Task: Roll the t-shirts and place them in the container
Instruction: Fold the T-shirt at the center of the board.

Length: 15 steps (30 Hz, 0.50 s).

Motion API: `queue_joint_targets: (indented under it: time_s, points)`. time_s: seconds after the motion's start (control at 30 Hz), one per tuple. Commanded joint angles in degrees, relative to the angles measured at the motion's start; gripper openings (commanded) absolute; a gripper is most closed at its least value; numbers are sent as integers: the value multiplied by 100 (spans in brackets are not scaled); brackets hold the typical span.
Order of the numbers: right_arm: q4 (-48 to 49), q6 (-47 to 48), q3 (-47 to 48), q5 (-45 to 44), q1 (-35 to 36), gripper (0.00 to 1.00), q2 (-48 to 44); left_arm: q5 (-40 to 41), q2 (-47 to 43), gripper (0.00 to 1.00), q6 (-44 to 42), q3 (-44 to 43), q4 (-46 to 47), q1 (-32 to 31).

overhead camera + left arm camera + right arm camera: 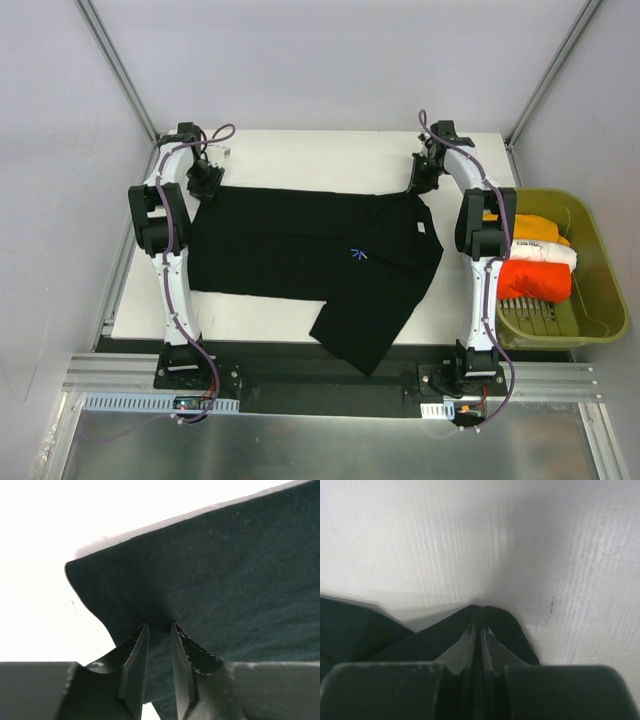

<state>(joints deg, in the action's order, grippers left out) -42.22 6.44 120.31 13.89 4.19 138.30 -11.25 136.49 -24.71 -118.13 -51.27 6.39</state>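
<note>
A large black t-shirt with a small blue starburst print lies spread on the white table; one sleeve hangs over the near edge. My left gripper is on its far left corner. In the left wrist view the left gripper has its jaws narrowly apart, tips pressed on the black t-shirt, with cloth in the gap. My right gripper is at the far right corner. In the right wrist view the right gripper is shut on a pinched peak of the black t-shirt.
An olive-yellow bin stands off the table's right edge, behind the right arm. It holds an orange bundle, a white bundle and a red-orange bundle. Metal frame posts rise at both far corners.
</note>
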Motion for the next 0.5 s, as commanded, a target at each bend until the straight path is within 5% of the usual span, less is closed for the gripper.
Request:
queue_joint_targets:
  time_s: [0.0,0.37,0.47]
  points:
    - [161,-748,379,97,-269,1,4,298,-140,21,291,220,-279,222]
    - [214,-740,396,-360,-322,1,-93,711,-526,10,563,519,-156,407]
    - [214,-749,449,-475,-322,7,-58,947,-710,18,712,536,-68,415]
